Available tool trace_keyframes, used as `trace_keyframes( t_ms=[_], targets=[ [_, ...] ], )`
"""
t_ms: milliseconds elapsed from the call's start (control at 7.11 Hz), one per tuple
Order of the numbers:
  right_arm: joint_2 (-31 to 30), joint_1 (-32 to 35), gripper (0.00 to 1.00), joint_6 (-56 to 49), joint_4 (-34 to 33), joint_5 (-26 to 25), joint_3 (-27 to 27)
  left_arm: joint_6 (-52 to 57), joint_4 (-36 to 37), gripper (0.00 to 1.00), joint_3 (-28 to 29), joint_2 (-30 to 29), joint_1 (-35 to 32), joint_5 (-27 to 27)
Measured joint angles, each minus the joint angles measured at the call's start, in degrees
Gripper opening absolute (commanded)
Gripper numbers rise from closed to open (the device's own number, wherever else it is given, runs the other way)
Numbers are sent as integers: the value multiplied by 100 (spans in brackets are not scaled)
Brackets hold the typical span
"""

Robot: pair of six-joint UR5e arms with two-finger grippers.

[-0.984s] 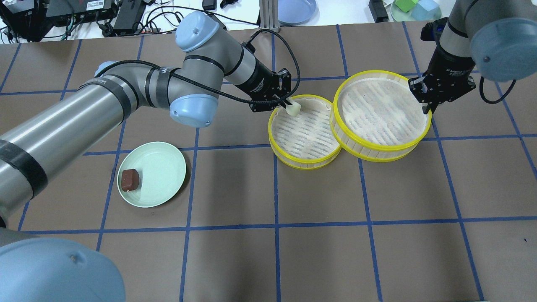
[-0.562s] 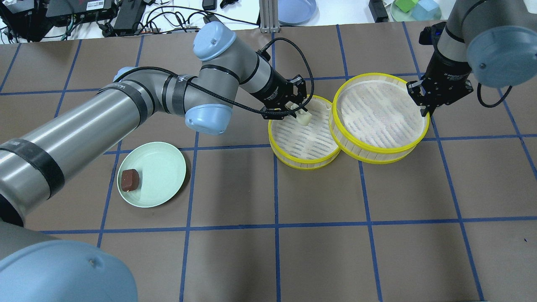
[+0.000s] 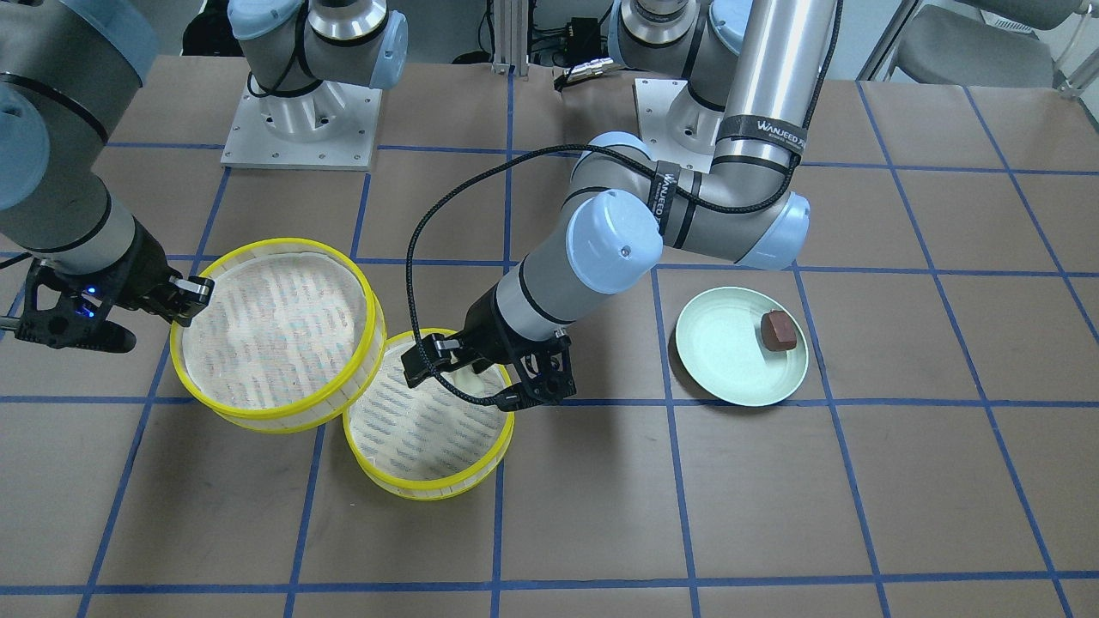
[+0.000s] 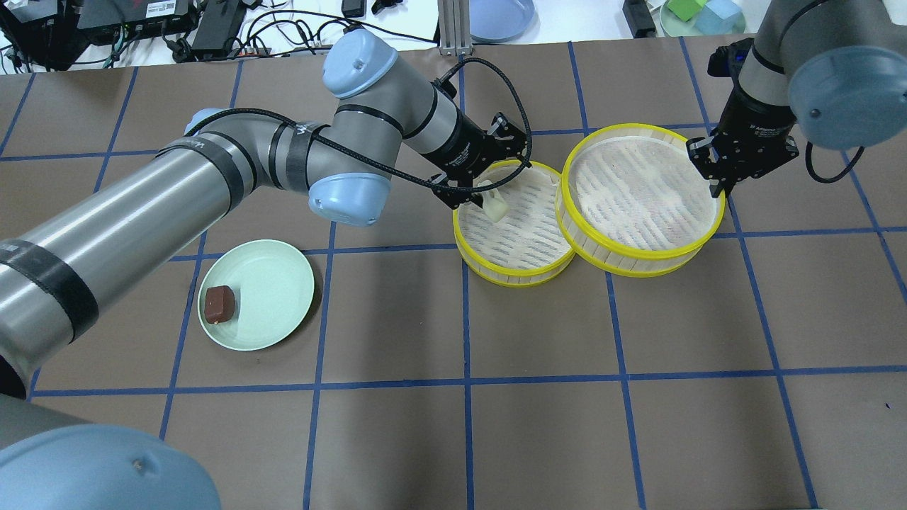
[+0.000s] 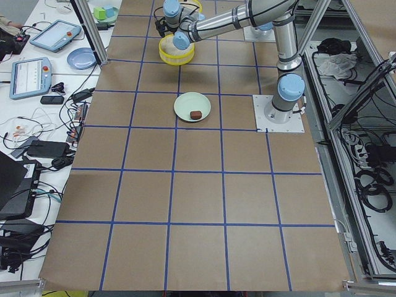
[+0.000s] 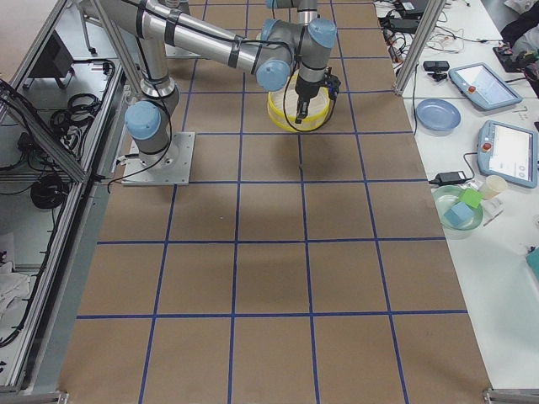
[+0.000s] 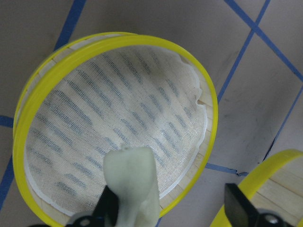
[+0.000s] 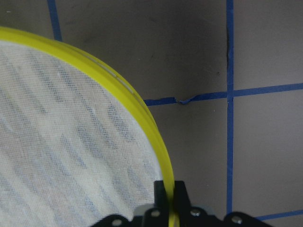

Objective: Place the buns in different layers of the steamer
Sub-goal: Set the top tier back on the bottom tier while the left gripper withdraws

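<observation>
The steamer's two yellow-rimmed trays are apart. The lower tray (image 4: 514,272) (image 3: 421,491) sits flat. My right gripper (image 4: 717,185) (image 8: 166,194) is shut on the rim of the upper tray (image 4: 641,255) (image 3: 258,421) and holds it tilted, overlapping the lower tray's edge. My left gripper (image 4: 496,198) (image 7: 173,210) hangs over the lower tray with its jaws wide apart. The cream-white bun (image 4: 494,206) (image 7: 130,179) stands against one finger, above the cloth floor. The reddish-brown bun (image 4: 218,303) (image 3: 779,330) lies on the pale green plate (image 4: 276,283).
The plate (image 3: 730,360) sits on the robot's left, well away from the trays. The brown paper with blue tape lines covers the table. Cables, tablets and a blue plate (image 4: 499,18) lie beyond the far edge.
My left gripper carried the cream bun right over the lower tray, then back a little, and its jaws now stand apart. The right gripper and upper tray barely moved.
</observation>
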Motion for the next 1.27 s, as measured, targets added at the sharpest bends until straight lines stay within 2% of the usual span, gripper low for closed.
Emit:
trace_keyframes(
  t_ms=[562, 844, 1266],
  targets=[
    [61, 46, 0, 59, -109, 38, 10, 262, -190, 100, 87, 61, 143, 179],
    [166, 344, 0, 379, -387, 59, 19, 1470, -1190, 100, 169, 405, 759, 608],
    [527, 1329, 0, 1606, -1026, 56, 22, 3457, -2803, 100, 158, 1017, 1541, 1982]
  ],
)
